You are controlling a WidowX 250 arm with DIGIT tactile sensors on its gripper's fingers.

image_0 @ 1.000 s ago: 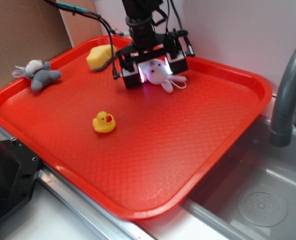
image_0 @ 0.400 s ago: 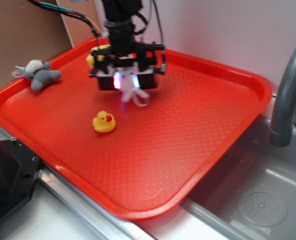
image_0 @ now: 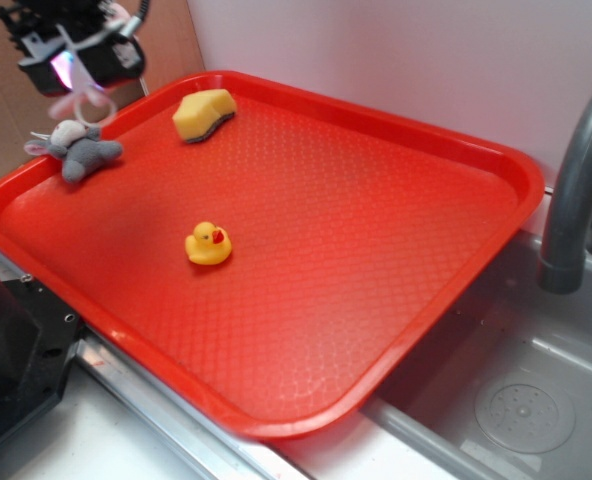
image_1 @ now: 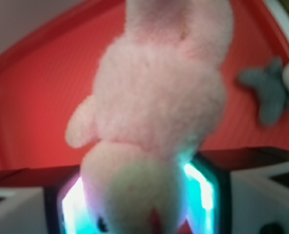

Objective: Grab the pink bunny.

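Pink bunny (image_1: 159, 112) fills the wrist view, pinched in the closed claw (image_0: 71, 65) above the red tray's (image_0: 496, 160) far left corner. On the tray: yellow duck (image_0: 207, 244), grey plush (image_0: 80, 150), yellow sponge (image_0: 204, 113). No writing is readable.

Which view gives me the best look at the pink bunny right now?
The wrist view: the pink bunny fills the frame, its head pinched in the gripper, though softly focused. In the exterior view the bunny is only a blurred pink scrap hanging under the gripper at the top-left corner, above the grey plush animal.
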